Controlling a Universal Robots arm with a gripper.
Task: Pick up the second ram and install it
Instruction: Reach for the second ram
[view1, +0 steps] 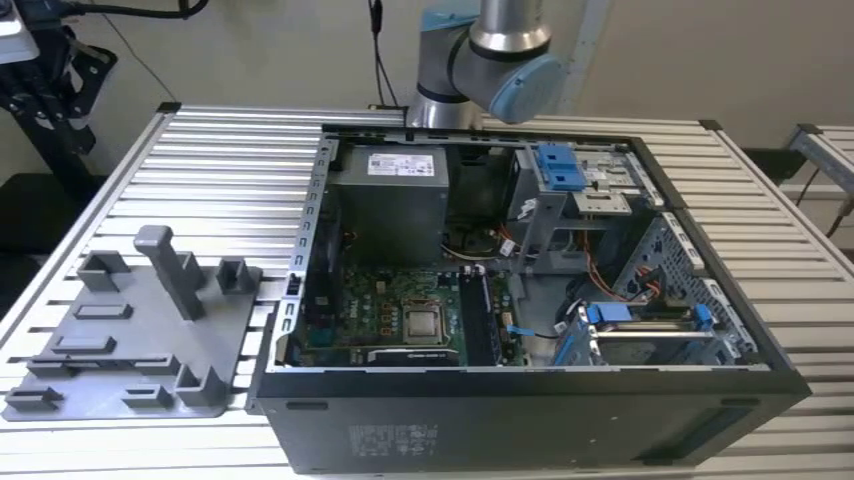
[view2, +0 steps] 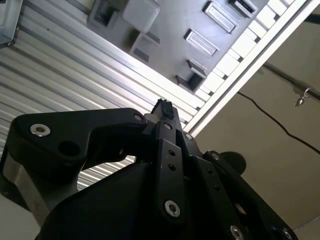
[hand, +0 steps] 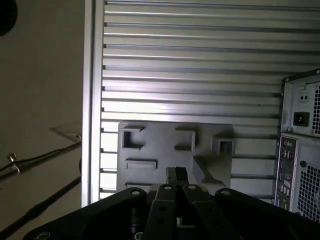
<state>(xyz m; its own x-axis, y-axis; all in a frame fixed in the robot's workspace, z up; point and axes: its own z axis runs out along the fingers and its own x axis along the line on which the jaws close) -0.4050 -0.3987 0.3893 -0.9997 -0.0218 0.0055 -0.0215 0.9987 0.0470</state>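
In both wrist views my gripper (view2: 162, 107) (hand: 176, 173) hangs high above the grey plastic tray (view2: 170, 20) (hand: 160, 150). Its two dark fingers are pressed together at the tips, and I see nothing between them. The second ram is in view: I find a thin dark stick in the long holder on the tray, not in the gripper. In the exterior view the tray (view1: 120, 340) lies on the exterior view's left of the open computer case (view1: 534, 400). Inside the case, the motherboard (view1: 387, 310) shows dark memory slots (view1: 478, 315) beside the processor (view1: 424, 323). The arm (view1: 487, 60) rises behind the case.
A slatted aluminium table (view1: 227, 170) carries the tray and the case. The tray has a tall upright post (view1: 163, 265) and several low holders. Blue drive clips (view1: 563, 165) sit in the case's far corner. The case's rear panel (hand: 300, 150) stands beside the tray.
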